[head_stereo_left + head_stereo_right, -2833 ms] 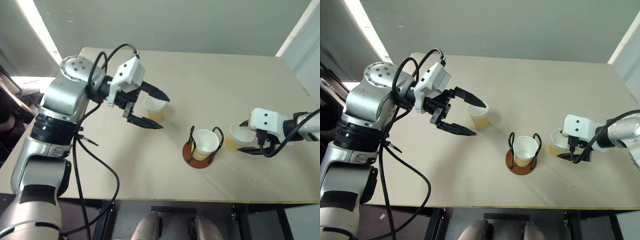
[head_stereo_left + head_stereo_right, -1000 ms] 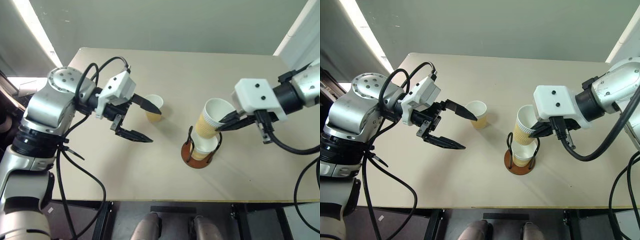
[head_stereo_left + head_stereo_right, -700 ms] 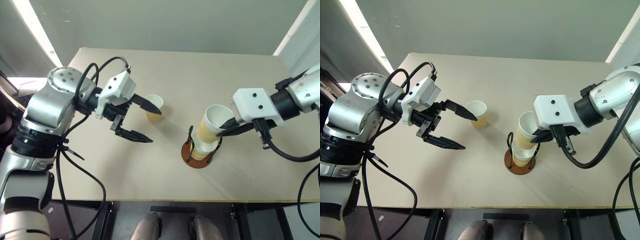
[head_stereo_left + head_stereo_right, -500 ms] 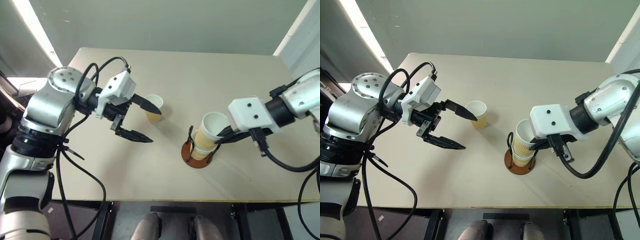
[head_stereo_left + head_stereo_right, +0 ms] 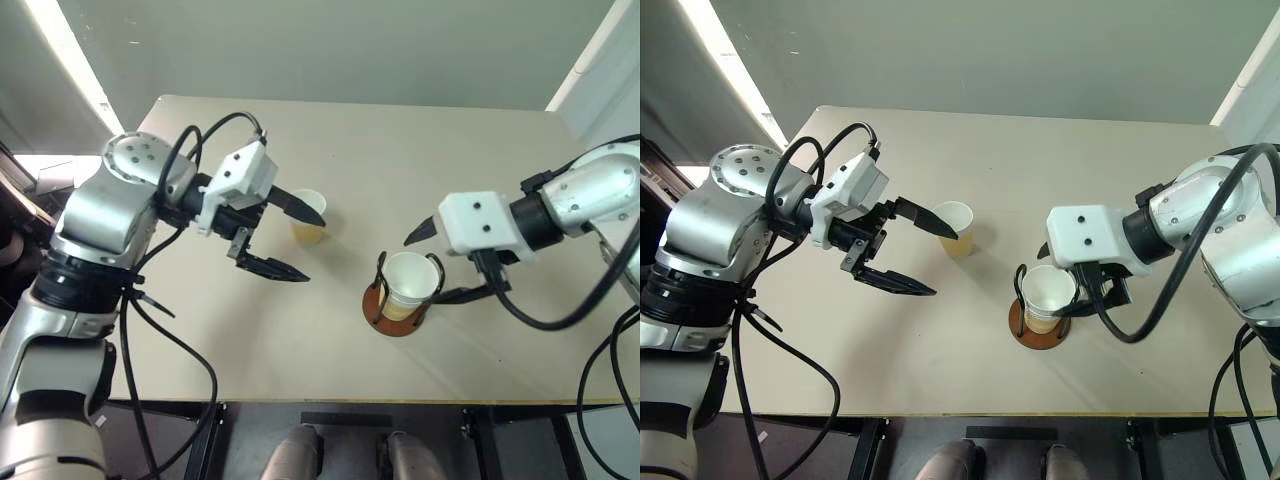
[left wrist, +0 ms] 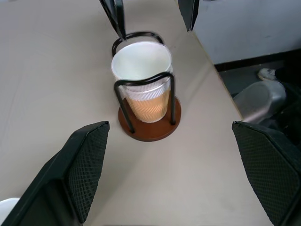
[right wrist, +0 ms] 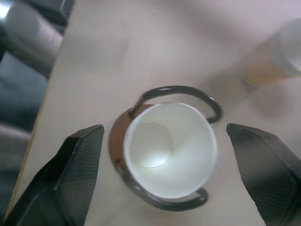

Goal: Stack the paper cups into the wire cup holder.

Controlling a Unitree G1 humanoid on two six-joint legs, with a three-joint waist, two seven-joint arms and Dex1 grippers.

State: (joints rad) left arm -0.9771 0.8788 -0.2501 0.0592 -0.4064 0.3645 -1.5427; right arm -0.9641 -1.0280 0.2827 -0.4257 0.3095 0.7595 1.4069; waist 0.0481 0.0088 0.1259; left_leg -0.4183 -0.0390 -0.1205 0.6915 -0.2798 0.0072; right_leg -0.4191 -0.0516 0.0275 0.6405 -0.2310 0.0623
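Tabletop (image 5: 420,150), pale beige and the biggest thing in sight, carries everything else. Next in size come the two arms reaching in over it. At the left side, the left gripper (image 5: 290,240) hangs above the surface with its two black fingers spread wide and nothing between them; one finger (image 5: 300,207) crosses in front of the lone paper cup (image 5: 310,217), though whether it touches that cup cannot be told. At the right side, the right gripper (image 5: 440,262) sits just beside the wire cup holder (image 5: 398,311), its fingers parted wide on either side of the stacked cups and gripping nothing; the right wrist view shows both black fingers standing clear of the white rim. The wire cup holder stands near the front middle of the table, its reddish-brown disc base flat on the surface and its two black wire loops upright. Inside those loops stands the stacked paper cups (image 6: 143,80), upright, with a second rolled rim visible just beneath the top one in the left wrist view. The lone paper cup, tan-yellow outside and white within, stands upright on the table, well apart from the holder and farther toward the left gripper.
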